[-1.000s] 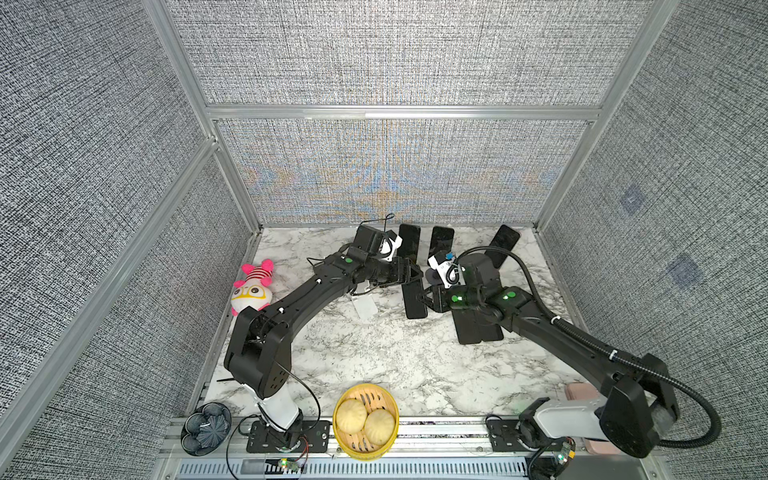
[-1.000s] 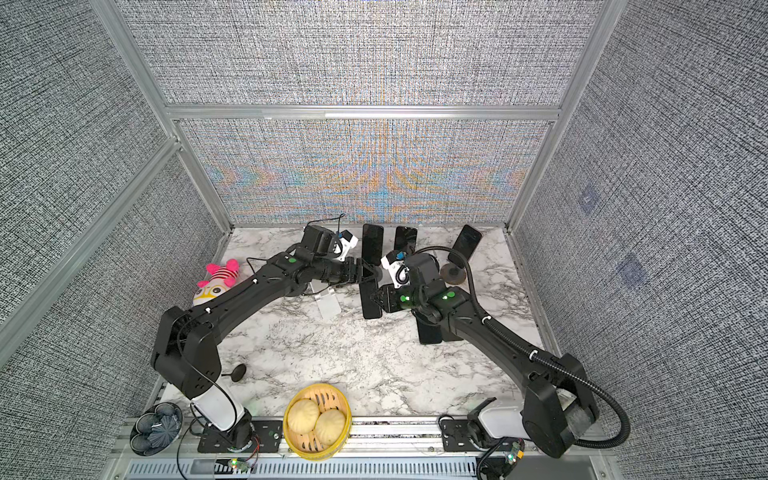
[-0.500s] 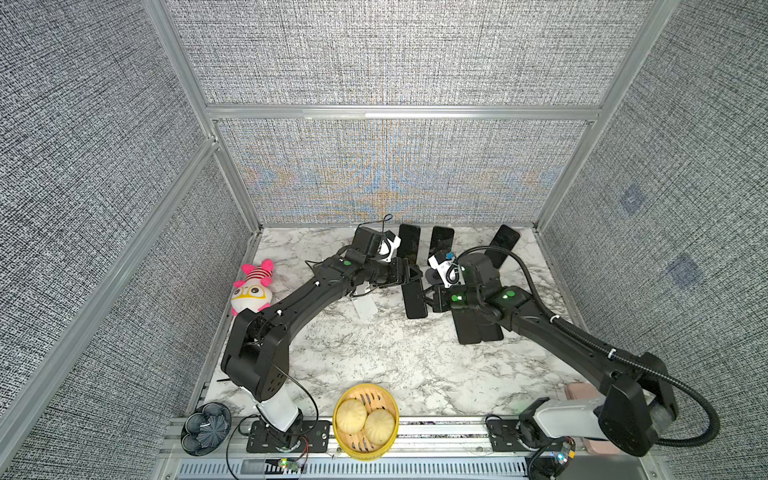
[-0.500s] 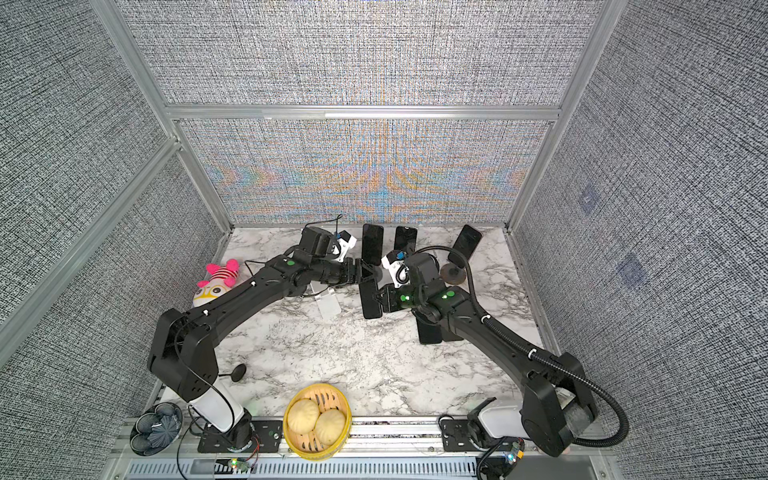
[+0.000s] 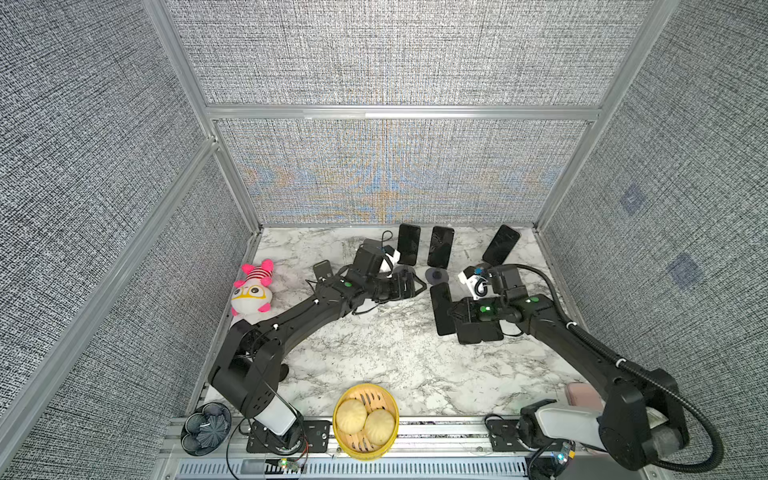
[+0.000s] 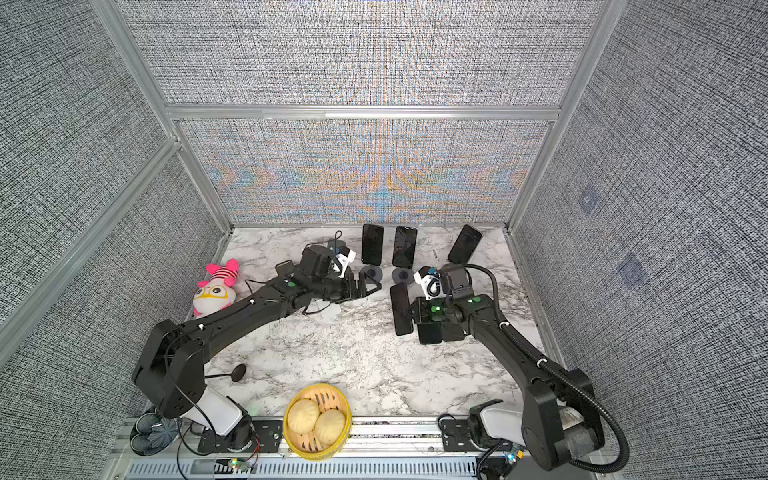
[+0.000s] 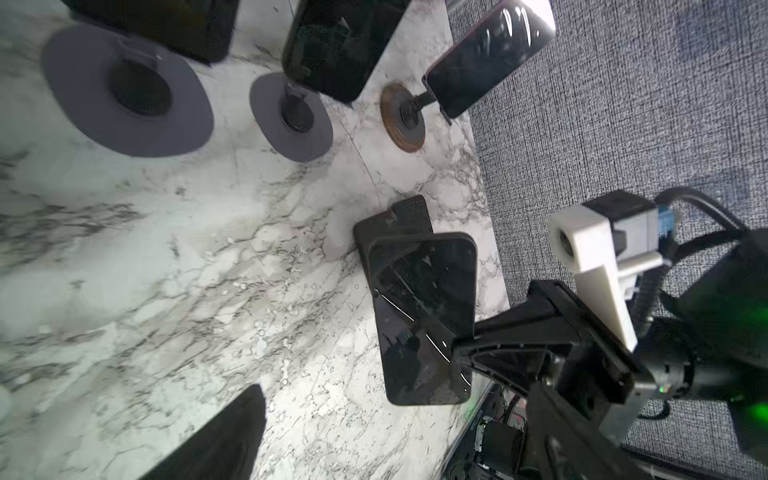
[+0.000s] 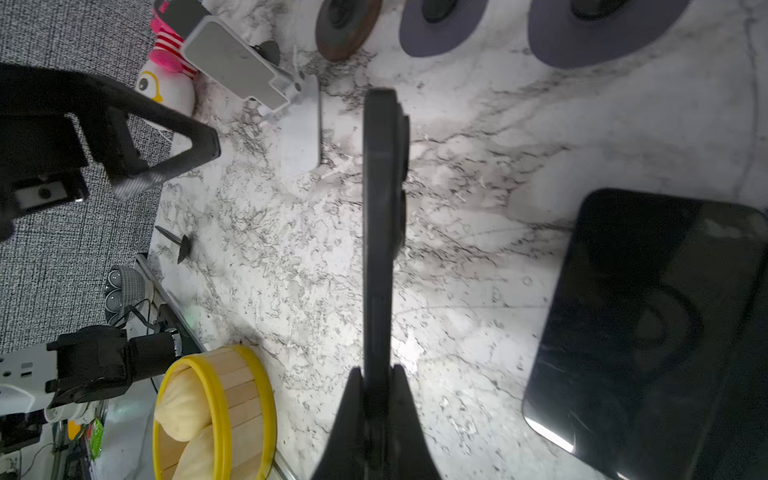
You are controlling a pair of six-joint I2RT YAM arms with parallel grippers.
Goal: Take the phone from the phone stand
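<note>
Looks mostly done to me. The right gripper (image 8: 377, 376) is pinched tight on the long edge of the phone (image 5: 440, 309). It holds it on edge at about 2 o'clock from the middle of the table (image 5: 374, 365), apart from every stand. The left gripper (image 5: 415, 284) hangs at the phone's 10 o'clock, jaws spread wide, nothing in them.

An empty grey stand (image 8: 239, 62) sits around 10 o'clock by the left arm. The three other phones (image 5: 408, 245) sit in stands along the back, 12 to 1 o'clock.

What's left, I'd guess: lay it down and let go.

Hard to call:
- I can't tell whether the phone's lower edge touches the marble.
- In both top views the left arm buries most of the grey stand.
- A dark phone (image 8: 648, 332) lying flat at 3 o'clock is half covered by the right gripper.
</note>
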